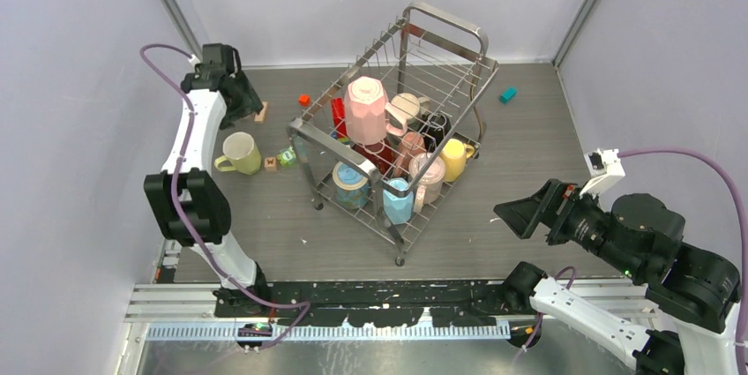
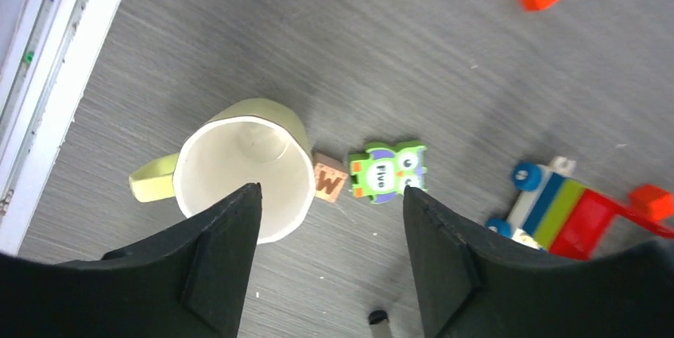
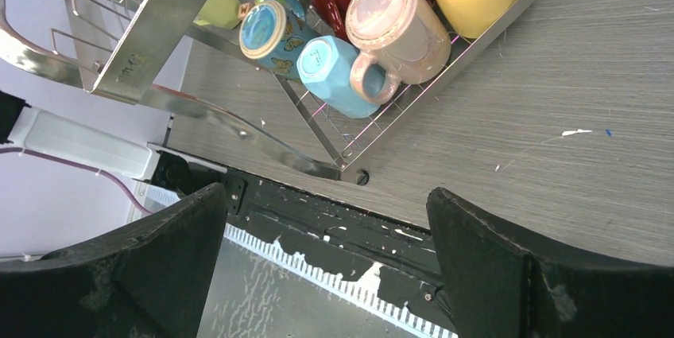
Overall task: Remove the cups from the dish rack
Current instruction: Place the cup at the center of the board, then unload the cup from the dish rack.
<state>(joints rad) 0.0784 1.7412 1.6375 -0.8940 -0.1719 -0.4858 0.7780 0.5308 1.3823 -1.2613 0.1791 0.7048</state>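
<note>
Mostly glossy cups (image 1: 366, 110) in wire dish rack (image 1: 307, 153)

Top view looked down on whole table (image 1: 529, 181); left wrist hung close over mug (image 2: 238, 155), right wrist faced rack (image 3: 159, 28); top shared both.

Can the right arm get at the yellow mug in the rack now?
Probably yes. The right gripper is open and on the side of the dish rack where the yellow mug lies, uncovered from above. Only the rack's low rim stands between them, so it would likely be able to reach in from the side.
</note>
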